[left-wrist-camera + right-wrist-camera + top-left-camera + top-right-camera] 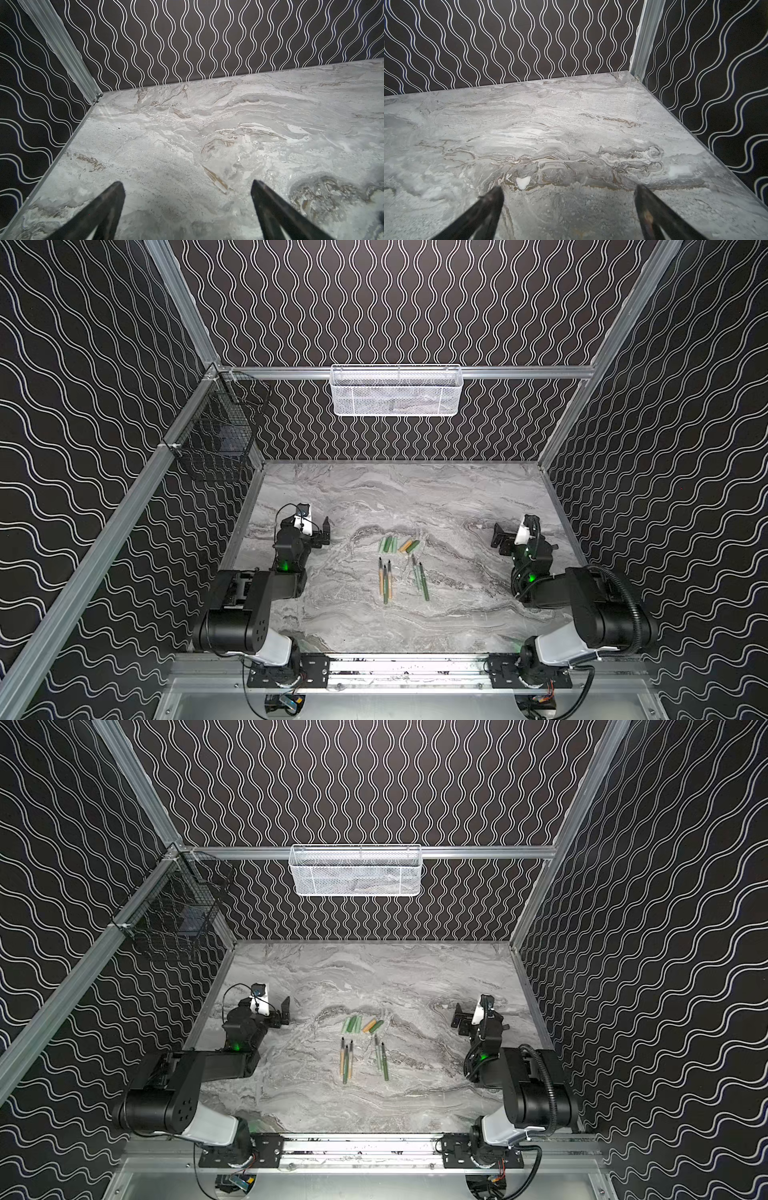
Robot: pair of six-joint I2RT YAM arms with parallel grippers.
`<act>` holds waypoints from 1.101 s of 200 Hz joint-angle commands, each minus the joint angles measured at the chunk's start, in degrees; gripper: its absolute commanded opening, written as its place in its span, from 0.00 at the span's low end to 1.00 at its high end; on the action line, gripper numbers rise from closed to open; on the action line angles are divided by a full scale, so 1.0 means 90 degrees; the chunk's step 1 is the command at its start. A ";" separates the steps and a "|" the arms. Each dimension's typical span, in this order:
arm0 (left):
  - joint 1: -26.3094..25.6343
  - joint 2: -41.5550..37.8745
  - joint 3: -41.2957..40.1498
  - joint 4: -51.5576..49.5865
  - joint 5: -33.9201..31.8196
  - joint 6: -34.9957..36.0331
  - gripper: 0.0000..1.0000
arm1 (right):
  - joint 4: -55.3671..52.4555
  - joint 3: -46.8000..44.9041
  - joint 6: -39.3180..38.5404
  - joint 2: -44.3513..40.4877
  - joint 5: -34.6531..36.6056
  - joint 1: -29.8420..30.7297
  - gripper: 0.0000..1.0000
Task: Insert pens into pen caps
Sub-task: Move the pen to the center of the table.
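pens (385,583) central on table (457,497); edges distant

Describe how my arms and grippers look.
Left arm and right arm are black and blocky, each with a pale grey base shell, green light and white wrist piece. A ribbed black hose runs along the right one. Left gripper and right gripper have dark tapered fingers.

Table (415,497) centre occupied by pen caps (390,544) and pens (385,580), closely bunched. Bare marble left around cluster on all sides. White basket (396,391) hung above far edge.
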 commanded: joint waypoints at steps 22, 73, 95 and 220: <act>0.0019 0.0023 0.0033 0.0217 0.0006 0.0069 0.99 | 0.0294 0.0038 0.0045 0.0009 -0.0039 0.0007 1.00; 0.0019 0.0023 0.0051 0.0191 0.0011 0.0070 0.99 | 0.0302 0.0035 0.0033 0.0013 -0.0035 0.0007 1.00; 0.0019 0.0033 0.0053 0.0203 0.0017 0.0082 0.99 | 0.0307 0.0037 0.0024 0.0008 -0.0025 0.0008 1.00; 0.0038 0.0018 -0.0011 0.0287 0.0601 0.0235 0.99 | 0.0320 0.0032 0.0013 0.0013 -0.0026 0.0007 1.00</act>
